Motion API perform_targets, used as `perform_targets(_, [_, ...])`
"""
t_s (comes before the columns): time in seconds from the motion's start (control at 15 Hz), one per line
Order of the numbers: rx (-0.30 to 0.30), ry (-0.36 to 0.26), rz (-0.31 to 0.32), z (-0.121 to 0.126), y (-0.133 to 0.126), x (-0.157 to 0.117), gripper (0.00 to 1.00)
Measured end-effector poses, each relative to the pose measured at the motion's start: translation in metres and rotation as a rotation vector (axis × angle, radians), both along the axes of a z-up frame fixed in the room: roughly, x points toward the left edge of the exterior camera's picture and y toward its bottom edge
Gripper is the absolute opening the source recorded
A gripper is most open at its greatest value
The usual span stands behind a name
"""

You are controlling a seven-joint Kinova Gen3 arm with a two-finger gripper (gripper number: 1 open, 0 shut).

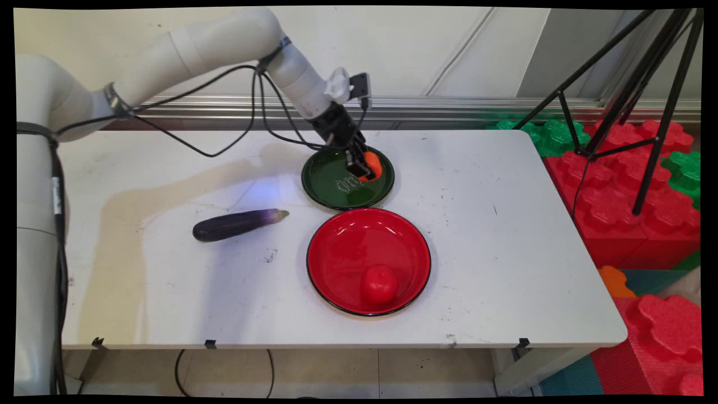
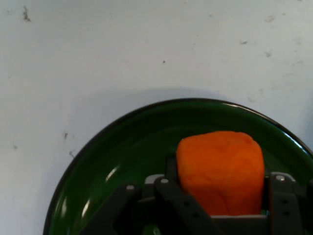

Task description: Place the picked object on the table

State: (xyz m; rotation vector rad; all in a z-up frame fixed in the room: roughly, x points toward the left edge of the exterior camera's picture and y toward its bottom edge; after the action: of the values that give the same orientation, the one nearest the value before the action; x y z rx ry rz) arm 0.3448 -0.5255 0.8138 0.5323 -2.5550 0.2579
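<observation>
Gripping a rounded, matte orange block, black fingers sit over a glossy green plate

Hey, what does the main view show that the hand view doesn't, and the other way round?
Only the main view: the eggplant lying on the table, and the red plate holding a red tomato. Only the hand view: the orange piece's blocky end up close between the hand's fingers. Both: the green plate with the hand shut on the orange piece over it.
</observation>
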Motion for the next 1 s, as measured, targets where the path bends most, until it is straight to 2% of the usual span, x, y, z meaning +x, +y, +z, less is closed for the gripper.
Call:
perform_targets(0.67, [-0.033, 0.034, 0.026, 0.071, 0.057, 0.047, 0.0])
perform_targets(1.0, [-0.032, 0.026, 0.046, 0.106, 0.087, 0.074, 0.0])
